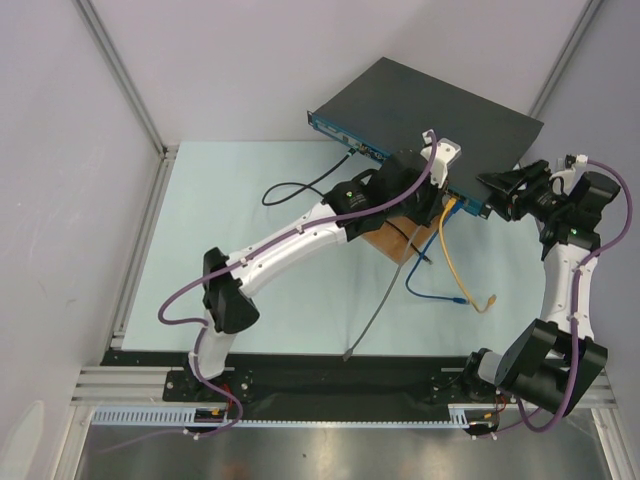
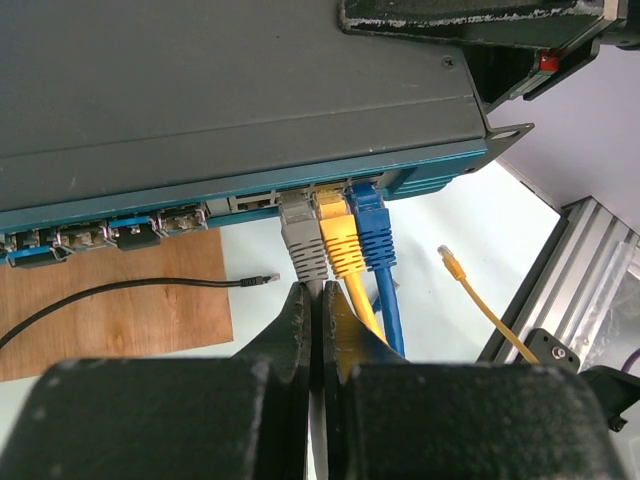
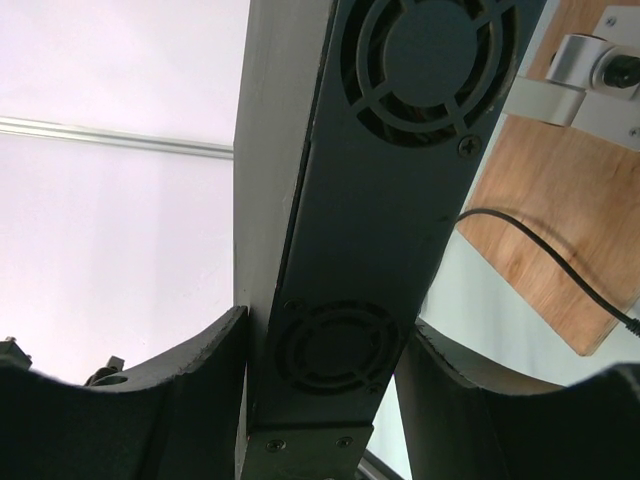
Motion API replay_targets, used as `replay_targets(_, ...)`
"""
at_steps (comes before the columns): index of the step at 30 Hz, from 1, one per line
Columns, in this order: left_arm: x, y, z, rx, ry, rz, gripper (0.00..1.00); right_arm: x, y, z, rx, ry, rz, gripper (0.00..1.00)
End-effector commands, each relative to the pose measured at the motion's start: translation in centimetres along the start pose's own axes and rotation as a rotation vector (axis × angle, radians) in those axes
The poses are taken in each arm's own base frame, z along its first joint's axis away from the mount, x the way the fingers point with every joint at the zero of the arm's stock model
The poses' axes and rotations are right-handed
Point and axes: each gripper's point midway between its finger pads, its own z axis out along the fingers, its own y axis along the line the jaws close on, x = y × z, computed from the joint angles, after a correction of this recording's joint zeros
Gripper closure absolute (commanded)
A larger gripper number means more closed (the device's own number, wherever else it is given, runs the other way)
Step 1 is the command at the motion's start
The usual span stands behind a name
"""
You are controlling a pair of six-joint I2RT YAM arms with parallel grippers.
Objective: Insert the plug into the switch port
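Nearest to the lens, the black two-finger left gripper (image 2: pixel 314 300) is pinching the thin grey cable (image 1: pixel 383 305) with its jaws fully closed, just behind the grey plug (image 2: pixel 297 218).

The biggest danger is concerning the large flat dark grey metal switch (image 1: pixel 430 105) with its narrow teal-blue front face. It is being held up skewed above the far right part of the pale green worktop (image 1: pixel 200 200). The black right gripper (image 3: pixel 325 340) is clamping its side wall, the one with the round fan grilles, between both fingers. If this hold is slipping while the left arm is pushing, I think the box is going to slide back and the plug is not going to latch.

Next, the cable is looking soft. Pushing on it from behind is risking that it is bending and not driving the plug straight.

Last, the grey plug is touching the yellow plug (image 2: pixel 335 215), and the blue plug (image 2: pixel 368 205) is just beside that one. A small tilt could be jamming it or disturbing these neighbours.

The grey plug, a small moulded connector with a ribbed boot, is standing in a socket in the right part of the front face. It is seeming to sit slightly further out than its two neighbours, and I cannot tell whether it is latched.
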Motion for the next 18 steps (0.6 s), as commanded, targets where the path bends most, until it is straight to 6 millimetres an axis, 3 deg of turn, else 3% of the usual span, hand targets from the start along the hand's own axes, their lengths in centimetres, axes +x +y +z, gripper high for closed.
replay_targets(1, -7.1, -1.2, 1.4, 0.068, -0.265, 0.016, 1.0, 2.1, 1.1, 1.0, -0.05, 0.059, -0.08, 1.0)
replay_targets(9, -6.3, 0.4, 2.7, 0.037, -0.247, 0.003, 1.0, 2.7, 1.0, 0.8, -0.053, 0.068, -0.084, 1.0)
replay_targets(15, -7.6, 1.3, 2.9, 0.011, -0.285, 0.027, 1.0, 2.8, 1.7, 1.0, -0.067, 0.074, -0.09, 1.0)
replay_targets(18, -7.4, 1.5, 3.1, 0.013, -0.279, 0.025, 1.0, 2.8, 1.5, 1.0, -0.06, 0.074, -0.095, 1.0)
